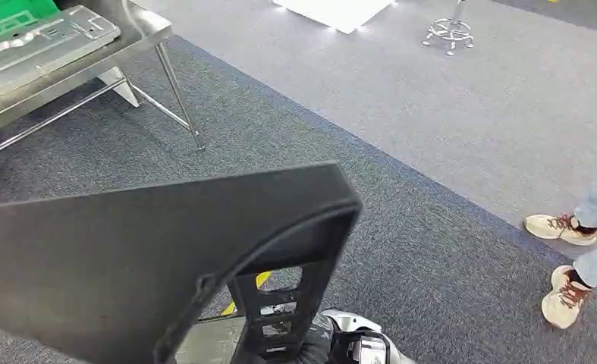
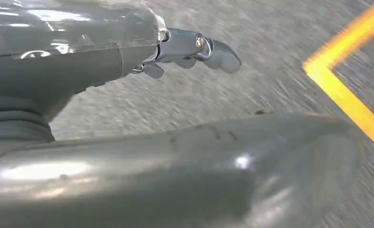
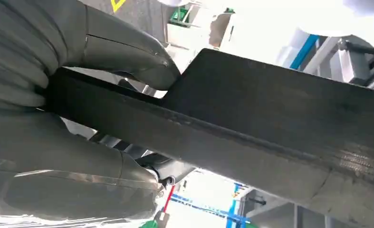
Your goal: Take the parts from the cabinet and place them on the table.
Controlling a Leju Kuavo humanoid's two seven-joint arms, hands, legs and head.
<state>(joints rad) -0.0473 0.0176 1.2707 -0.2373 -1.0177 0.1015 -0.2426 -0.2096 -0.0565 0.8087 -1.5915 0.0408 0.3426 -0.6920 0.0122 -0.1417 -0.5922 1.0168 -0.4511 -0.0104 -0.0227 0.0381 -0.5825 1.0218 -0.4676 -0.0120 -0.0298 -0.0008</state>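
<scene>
A large flat black part (image 1: 128, 258) with a slotted bracket end is held up close in front of the head camera, tilted. My right hand (image 1: 348, 345) grips it from below at its lower end. In the right wrist view that hand (image 3: 42, 142) clamps the black part (image 3: 270, 118) between thumb and fingers. My left hand (image 2: 80, 57) hangs over the carpet with its fingers (image 2: 194, 47) stretched out and holding nothing. The steel table (image 1: 139, 34) stands at the far left with a silver sheet-metal part (image 1: 45, 42) lying on it.
A green crate (image 1: 7, 19) sits on the table's far side. A person's shoes (image 1: 560, 227) stand on the carpet at the right. A stool base (image 1: 448, 34) is at the back. Yellow floor tape (image 2: 346, 95) runs beside my left hand.
</scene>
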